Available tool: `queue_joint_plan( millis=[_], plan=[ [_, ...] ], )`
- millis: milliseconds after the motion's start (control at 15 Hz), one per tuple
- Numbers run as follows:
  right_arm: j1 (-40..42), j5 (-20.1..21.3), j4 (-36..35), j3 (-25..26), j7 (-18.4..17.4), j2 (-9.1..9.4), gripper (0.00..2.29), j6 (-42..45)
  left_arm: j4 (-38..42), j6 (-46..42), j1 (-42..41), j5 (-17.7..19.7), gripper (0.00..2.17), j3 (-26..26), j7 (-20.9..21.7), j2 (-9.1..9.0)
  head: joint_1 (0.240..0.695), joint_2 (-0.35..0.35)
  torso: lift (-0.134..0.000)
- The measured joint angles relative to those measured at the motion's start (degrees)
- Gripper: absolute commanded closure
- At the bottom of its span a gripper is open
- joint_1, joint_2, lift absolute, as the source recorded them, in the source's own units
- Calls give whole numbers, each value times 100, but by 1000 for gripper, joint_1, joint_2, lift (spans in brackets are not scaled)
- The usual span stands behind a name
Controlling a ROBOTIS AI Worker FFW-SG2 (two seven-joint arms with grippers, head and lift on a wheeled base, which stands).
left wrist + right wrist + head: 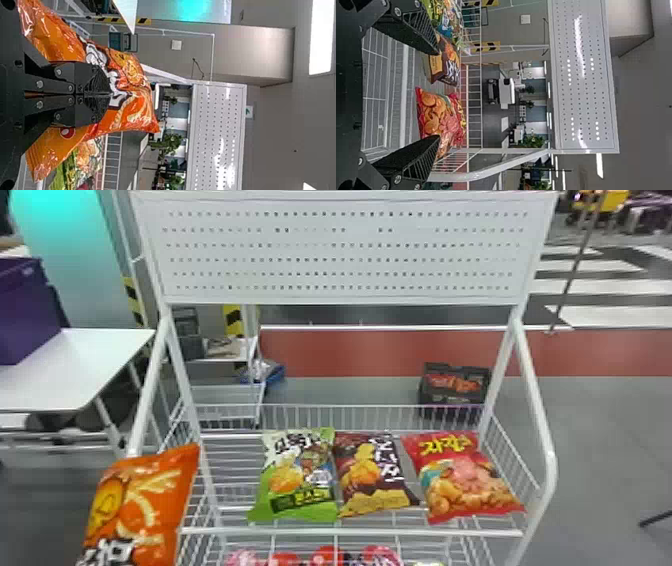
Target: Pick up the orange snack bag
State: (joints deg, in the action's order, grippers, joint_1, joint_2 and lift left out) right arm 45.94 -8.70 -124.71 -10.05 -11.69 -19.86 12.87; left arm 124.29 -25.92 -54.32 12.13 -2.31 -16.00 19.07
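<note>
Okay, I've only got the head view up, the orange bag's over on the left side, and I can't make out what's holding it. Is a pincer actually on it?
Observer: Yes, the left wrist view has the left pincer closed on the orange snack bag.

Operator: And the right pincer, is that one holding anything?

Observer: No, in the right wrist view the right pincer is open and empty.

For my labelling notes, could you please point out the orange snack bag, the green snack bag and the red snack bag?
Orange snack bag [140, 505], head view: middle of its printed front.
Green snack bag [299, 479], head view: centre of its front.
Red snack bag [440, 120], right wrist view: middle of its front.
</note>
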Motion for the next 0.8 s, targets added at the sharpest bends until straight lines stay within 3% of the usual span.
queue_joint_plan(
  millis=[800],
  plan=[
    [-73,-20,40,12,0,0,147,0,-31,4,39,0,1622,2,28,0,499,0,0]
  ],
)
